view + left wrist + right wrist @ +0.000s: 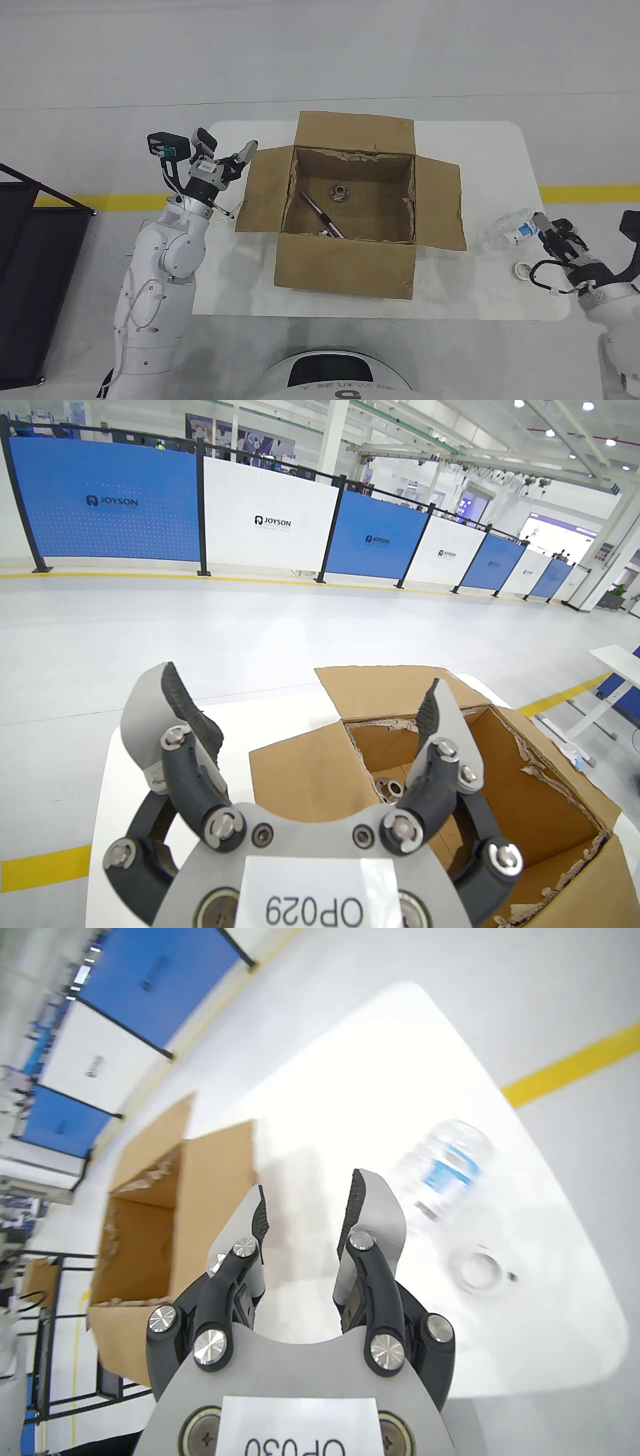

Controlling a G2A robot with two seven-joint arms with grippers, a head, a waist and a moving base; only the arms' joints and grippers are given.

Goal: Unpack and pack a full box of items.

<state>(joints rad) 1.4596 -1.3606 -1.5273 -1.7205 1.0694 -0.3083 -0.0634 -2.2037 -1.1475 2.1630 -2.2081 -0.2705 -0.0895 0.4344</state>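
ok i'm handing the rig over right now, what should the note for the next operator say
Left gripper: open, empty, beside the left flap of the open box.
Right gripper: open, empty, next to the water bottle.
On the table, right of the box: the bottle lying down, with a white ring near it.
In the box: a round metal part and a dark rod.
Done: apparently two items are out.
Left: remove the other two, then repack everything.

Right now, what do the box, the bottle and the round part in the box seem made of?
Box: matte brown corrugated cardboard, fluting at torn edges. Bottle: probably clear plastic, ribbed see-through wall. Round part: seemingly metal, shiny grey.
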